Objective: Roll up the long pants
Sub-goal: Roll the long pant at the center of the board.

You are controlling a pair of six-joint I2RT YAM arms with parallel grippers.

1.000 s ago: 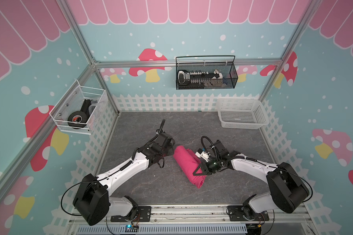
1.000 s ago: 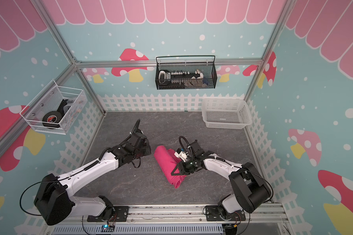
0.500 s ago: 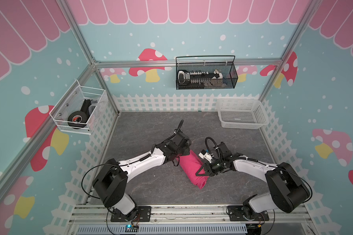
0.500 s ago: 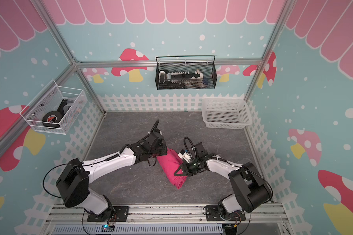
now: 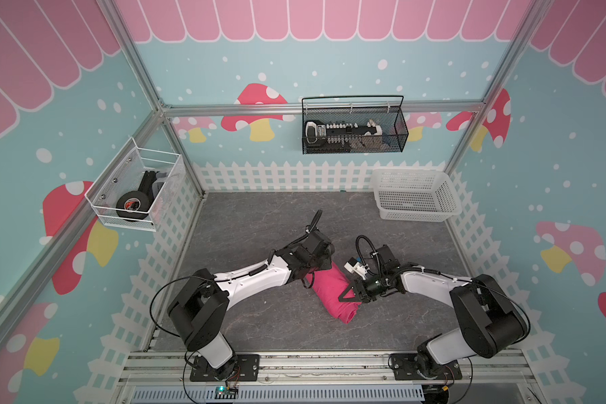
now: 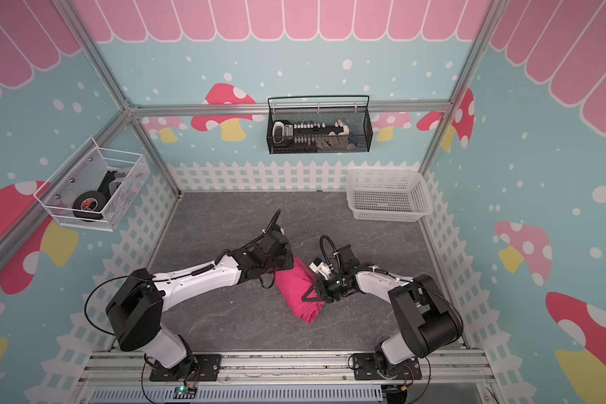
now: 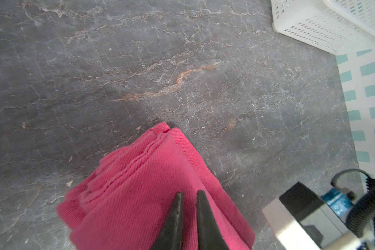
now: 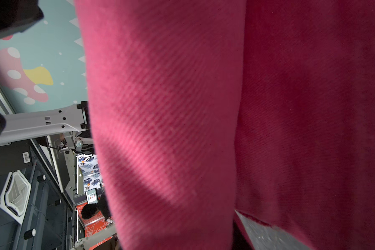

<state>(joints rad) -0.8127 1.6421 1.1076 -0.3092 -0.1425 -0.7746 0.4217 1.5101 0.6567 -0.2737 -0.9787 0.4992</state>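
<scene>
Left wrist view: the long pants (image 7: 128, 194) are recorded as a hot-pink roll of folded layers lying on the grey marbled desk (image 7: 139, 65), with stitched hems showing at one end. The left gripper (image 7: 190, 192) is set on top of that roll, its two black fingers nearly together with only a thin slit between them; whether cloth is pinched in the slit cannot be told. A white basket (image 7: 323, 28) is noted at a far corner of the desk, well apart from the roll. In both top views the roll is placed near the middle of the desk, lying aslant between the left arm and the right arm, with the left arm's wrist over its far end. The right gripper (image 5: 345, 297) is listed at the near half of the roll, clenched on the cloth, one black finger laid across the top. In the right wrist view the frame is largely filled by pink twill close to the lens, and the fingers are not seen there.
</scene>
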